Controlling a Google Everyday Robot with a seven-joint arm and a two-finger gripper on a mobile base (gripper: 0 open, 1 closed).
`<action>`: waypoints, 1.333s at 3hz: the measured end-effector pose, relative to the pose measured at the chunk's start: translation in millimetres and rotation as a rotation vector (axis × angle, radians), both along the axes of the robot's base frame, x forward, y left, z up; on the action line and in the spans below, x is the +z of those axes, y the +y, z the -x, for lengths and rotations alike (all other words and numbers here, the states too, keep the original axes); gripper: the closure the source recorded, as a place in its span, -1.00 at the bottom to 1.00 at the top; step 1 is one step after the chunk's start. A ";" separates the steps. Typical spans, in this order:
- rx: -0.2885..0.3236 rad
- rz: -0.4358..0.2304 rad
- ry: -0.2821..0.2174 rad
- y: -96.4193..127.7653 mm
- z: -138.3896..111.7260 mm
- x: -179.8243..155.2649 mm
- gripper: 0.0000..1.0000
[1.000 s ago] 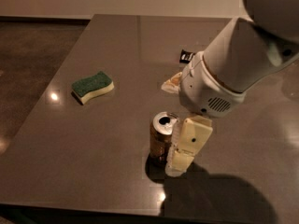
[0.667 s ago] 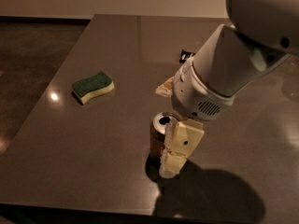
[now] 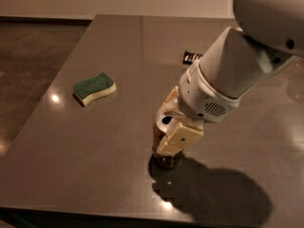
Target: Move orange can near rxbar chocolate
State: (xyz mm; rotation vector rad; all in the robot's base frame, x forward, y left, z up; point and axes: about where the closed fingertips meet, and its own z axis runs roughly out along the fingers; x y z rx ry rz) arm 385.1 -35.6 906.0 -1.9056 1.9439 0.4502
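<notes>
The orange can (image 3: 166, 121) stands upright on the dark table (image 3: 95, 165), near the front middle, its silver top showing. My gripper (image 3: 169, 134) is down around the can, with its cream-coloured parts against the can's front right and back. The can's base rests on the table. The rxbar chocolate (image 3: 192, 57), a black wrapper with white lettering, lies farther back on the table. My arm (image 3: 228, 80) hides part of it.
A green and yellow sponge (image 3: 94, 88) lies on the table's left side. The table's front edge runs close below the can, and the left edge slants away past the sponge. The arm's shadow falls on the table to the right of the can.
My gripper has barely moved and is now closing around the can. The can has stayed in place.
</notes>
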 end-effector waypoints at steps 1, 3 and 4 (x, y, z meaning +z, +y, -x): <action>-0.069 -0.034 0.002 -21.1 -12.2 18.2 0.62; -0.172 -0.054 -0.008 -43.2 -29.6 35.0 1.00; -0.237 -0.045 -0.052 -48.0 -38.2 44.6 1.00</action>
